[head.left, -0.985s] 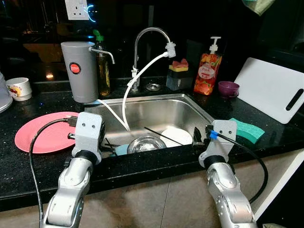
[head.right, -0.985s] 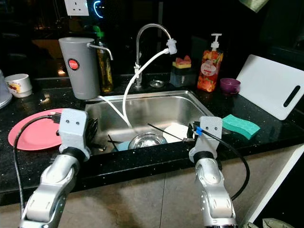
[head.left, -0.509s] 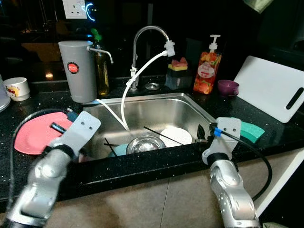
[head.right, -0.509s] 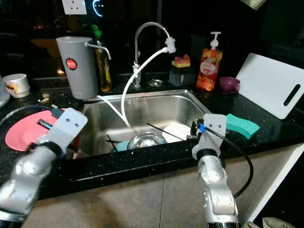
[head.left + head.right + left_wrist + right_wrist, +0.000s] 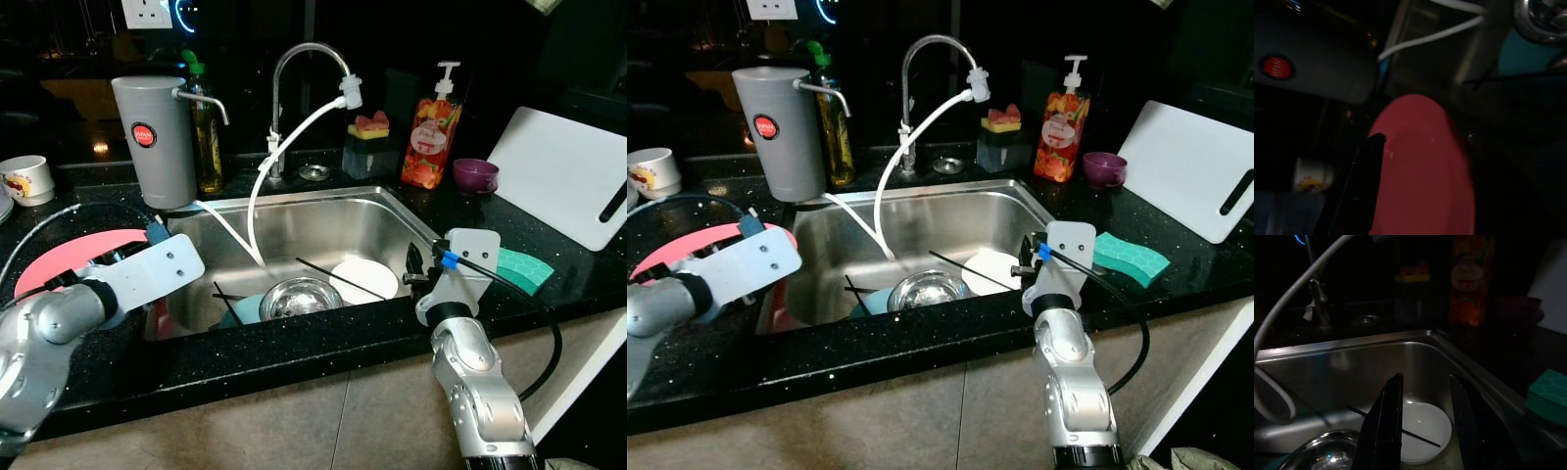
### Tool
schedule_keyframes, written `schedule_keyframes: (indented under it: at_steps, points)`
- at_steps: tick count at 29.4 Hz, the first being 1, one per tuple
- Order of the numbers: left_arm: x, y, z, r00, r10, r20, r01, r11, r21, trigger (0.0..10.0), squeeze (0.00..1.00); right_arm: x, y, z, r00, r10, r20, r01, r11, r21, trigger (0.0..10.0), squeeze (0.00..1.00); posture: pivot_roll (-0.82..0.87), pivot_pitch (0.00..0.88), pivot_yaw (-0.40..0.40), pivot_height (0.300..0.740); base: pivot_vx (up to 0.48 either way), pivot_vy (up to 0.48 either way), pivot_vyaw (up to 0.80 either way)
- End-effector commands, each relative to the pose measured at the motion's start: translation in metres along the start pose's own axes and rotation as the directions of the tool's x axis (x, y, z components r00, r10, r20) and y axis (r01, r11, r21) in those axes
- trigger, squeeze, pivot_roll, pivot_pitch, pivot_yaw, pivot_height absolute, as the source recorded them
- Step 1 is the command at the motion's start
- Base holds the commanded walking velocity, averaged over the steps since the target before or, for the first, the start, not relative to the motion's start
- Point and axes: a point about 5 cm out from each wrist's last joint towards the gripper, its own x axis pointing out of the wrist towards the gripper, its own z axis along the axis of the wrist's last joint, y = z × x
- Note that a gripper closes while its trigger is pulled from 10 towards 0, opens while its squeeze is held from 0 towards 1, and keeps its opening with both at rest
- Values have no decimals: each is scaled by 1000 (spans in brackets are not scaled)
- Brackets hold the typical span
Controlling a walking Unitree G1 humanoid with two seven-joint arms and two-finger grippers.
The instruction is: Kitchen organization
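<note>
head stereo downward on sink [image 5: 323, 220], wrists close

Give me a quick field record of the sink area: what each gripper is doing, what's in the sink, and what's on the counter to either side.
left gripper: open, empty, over the pink plate, tilted at the sink's left edge
right gripper: open, empty, above the sink's right rim
in sink: white plate, steel bowl, black chopstick, white hose
left counter: grey dispenser, mug
right counter: green sponge, white cutting board, purple bowl, soap bottle
</note>
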Motion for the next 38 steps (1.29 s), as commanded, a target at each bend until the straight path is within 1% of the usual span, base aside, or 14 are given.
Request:
schedule_keyframes:
  at_steps: [1,6,13,14,20,21,22,23,24,25,26,27,28,38]
  points:
    - [-3,-10,-7,995,-80,-62,80,997,4,10000,0,1,3,1,1000,14,5,-14,1000,2,10000,0,161,62,-50,740,0,0,0]
    - [-4,-13,-11,991,-101,-88,98,995,-34,10000,0,2,4,2,1000,14,7,-15,1000,6,10000,0,165,68,-51,740,0,0,0]
    - [-2,-12,-27,983,-81,-167,84,996,10,10000,0,3,5,3,1000,16,9,-16,1000,8,10000,0,161,70,-50,740,0,0,0]
    - [-1,-11,-30,980,-72,-186,75,997,11,9373,0,4,4,3,1000,15,9,-15,1000,7,10000,0,160,69,-50,740,0,0,0]
    - [0,-12,-37,974,-65,-219,69,998,14,8431,0,5,3,4,1000,10,12,-10,1000,7,10000,0,160,70,-47,740,0,0,0]
    - [1,-13,-39,972,-58,-226,62,998,9,6706,0,5,3,4,1000,9,12,-9,1000,8,10000,0,161,71,-47,740,0,0,0]
    - [2,-13,-41,972,-54,-230,57,998,5,6275,0,5,3,4,1000,8,13,-9,1000,9,10000,0,161,71,-47,740,0,0,0]
    - [3,-13,-42,971,-49,-234,51,999,4,4941,0,5,4,4,1000,8,13,-8,1000,10,10000,0,161,70,-45,740,0,0,0]
    - [3,-13,-42,971,-49,-234,51,999,4,4941,0,5,4,4,1000,8,13,-8,1000,10,10000,0,161,70,-45,740,0,0,0]
    - [4,-14,-44,971,-40,-236,41,999,-1,3490,0,5,4,4,1000,8,13,-8,1000,11,10000,0,161,70,-45,740,0,0,0]
    - [5,-14,-45,971,-35,-238,35,999,-4,3490,0,5,4,4,1000,8,13,-8,1000,12,10000,0,159,70,-43,740,0,0,0]
    - [6,-15,-47,970,-27,-240,27,1000,-2,549,0,5,4,4,1000,7,13,-7,1000,12,10000,0,155,70,-42,740,0,0,0]
    - [7,-15,-48,970,-21,-242,22,1000,2,0,0,5,4,4,1000,5,15,-5,1000,12,10000,0,155,70,-42,740,0,0,0]
    - [10,-20,-49,974,1,-229,7,999,37,0,0,6,1,7,1000,-4,22,3,1000,9,10000,0,146,72,-52,740,0,0,0]
